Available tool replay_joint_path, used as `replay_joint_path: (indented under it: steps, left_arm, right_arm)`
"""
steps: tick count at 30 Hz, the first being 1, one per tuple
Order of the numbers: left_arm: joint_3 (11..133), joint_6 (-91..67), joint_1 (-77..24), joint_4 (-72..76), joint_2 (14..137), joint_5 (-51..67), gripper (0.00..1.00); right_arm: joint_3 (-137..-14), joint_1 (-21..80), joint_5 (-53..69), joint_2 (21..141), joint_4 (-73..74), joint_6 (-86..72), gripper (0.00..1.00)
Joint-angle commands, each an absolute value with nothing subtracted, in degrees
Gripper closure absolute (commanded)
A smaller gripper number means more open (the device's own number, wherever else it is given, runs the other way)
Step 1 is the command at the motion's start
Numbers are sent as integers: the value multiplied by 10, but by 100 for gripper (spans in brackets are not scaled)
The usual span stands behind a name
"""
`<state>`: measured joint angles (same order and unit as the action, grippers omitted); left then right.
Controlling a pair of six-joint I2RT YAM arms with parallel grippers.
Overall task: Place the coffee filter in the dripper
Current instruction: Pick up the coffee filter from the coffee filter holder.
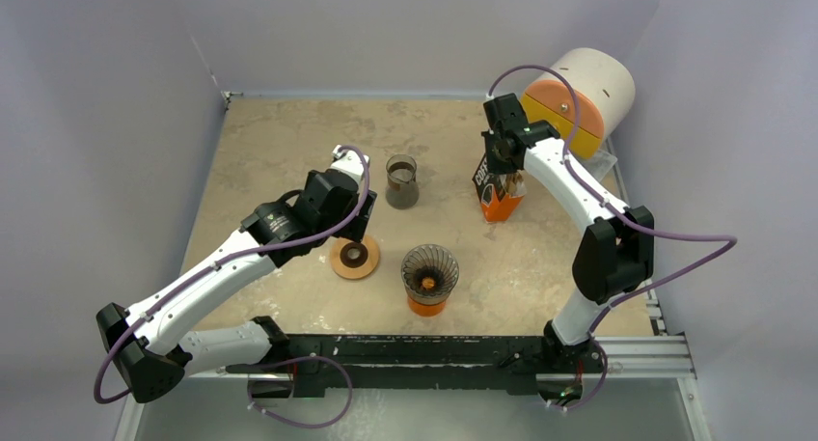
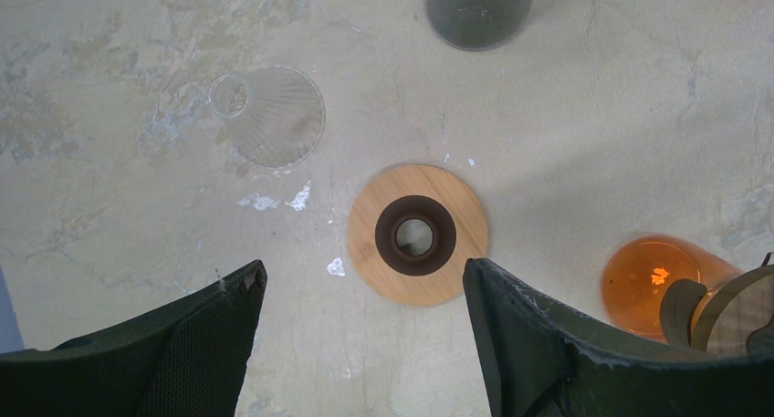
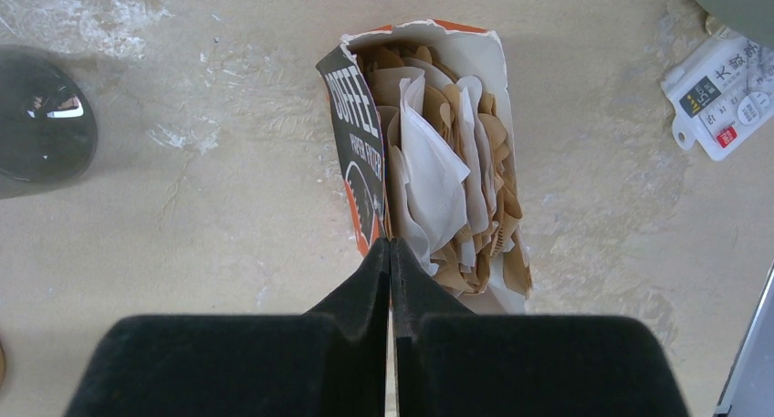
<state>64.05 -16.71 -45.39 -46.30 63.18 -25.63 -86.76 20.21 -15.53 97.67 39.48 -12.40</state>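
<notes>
From above, the dripper (image 1: 429, 270) stands well apart from the filter box (image 1: 499, 204) under the right hand (image 1: 503, 169); the left wrist shows the left hand (image 2: 363, 269) spread over a wooden ring (image 2: 417, 234), near a glass cone (image 2: 269, 116) the overhead view hides; the right wrist shows the right hand pressed together at the coffee filters (image 3: 438, 171), any catch unclear.

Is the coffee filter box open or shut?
Open. The coffee filter box has its top torn away, and brown and white paper filters show crowded inside it.
</notes>
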Motion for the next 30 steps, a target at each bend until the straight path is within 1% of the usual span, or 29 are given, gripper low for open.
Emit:
replay_joint_path:
  steps: [1,30]
  left_arm:
    - [642,-157,-451,-454,632,-259,22]
    - [643,-157,-450,-454,634,-257,22]
  right_arm:
    - [-890,202,-169,953,393,-121,100]
    - [-923,202,-179,932,405,-109,100]
